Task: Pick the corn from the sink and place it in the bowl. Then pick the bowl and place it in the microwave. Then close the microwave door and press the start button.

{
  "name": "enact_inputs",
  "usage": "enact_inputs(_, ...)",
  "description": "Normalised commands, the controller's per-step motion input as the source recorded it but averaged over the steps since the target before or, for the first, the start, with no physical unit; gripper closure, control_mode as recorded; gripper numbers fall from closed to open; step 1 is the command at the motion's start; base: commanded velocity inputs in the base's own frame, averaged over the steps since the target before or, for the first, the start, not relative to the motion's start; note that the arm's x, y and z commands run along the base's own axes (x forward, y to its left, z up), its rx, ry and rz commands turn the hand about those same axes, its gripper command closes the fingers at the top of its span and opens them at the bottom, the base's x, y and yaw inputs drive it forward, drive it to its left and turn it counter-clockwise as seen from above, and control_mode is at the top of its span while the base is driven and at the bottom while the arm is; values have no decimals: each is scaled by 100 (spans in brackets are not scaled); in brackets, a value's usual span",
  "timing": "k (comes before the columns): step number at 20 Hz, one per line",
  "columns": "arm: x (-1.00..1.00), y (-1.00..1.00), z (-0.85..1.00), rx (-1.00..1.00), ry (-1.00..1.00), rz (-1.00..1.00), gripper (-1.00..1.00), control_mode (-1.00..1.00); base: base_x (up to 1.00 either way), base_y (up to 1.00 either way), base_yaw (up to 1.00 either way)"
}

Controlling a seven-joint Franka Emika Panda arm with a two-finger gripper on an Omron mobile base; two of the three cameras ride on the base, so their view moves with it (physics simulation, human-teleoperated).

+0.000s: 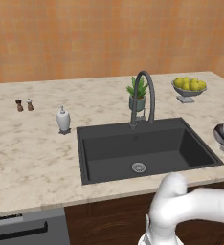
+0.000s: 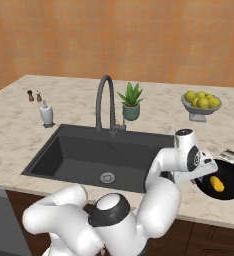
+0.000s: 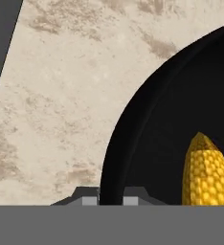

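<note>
The yellow corn (image 2: pixel 216 183) lies inside the black bowl (image 2: pixel 233 187) on the counter to the right of the sink (image 2: pixel 79 155). The hand view shows the corn's tip (image 3: pixel 205 172) close up, within the bowl's (image 3: pixel 147 143) dark curve. My gripper (image 3: pixel 110 200) is low at the bowl's near-left rim, its two fingertips (image 3: pixel 89 199) tight on either side of that rim. From the right base view, the gripper (image 2: pixel 200 178) meets the bowl's left edge. The sink basin (image 1: pixel 109 148) holds only its drain. The microwave and its door are out of view.
An arched faucet (image 1: pixel 143 95) and a potted plant (image 1: pixel 138 95) stand behind the sink. A grey pedestal bowl of lemons (image 1: pixel 189 88) sits at the back right, with a soap dispenser (image 1: pixel 62 119) and two small shakers (image 1: pixel 24 105) to the left.
</note>
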Motion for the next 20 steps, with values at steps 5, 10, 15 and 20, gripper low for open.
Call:
enact_inputs(5,-66,81,100,-1,-3,14,100,-100,0,0,0)
enact_inputs(10,-71,100,100,0,0,16,100,-100,0,0,0)
enact_inputs(15,-90,100,100,0,0,13,100,-100,0,0,0)
enact_inputs(20,-100,100,90,0,0,11,100,-100,0,0,0)
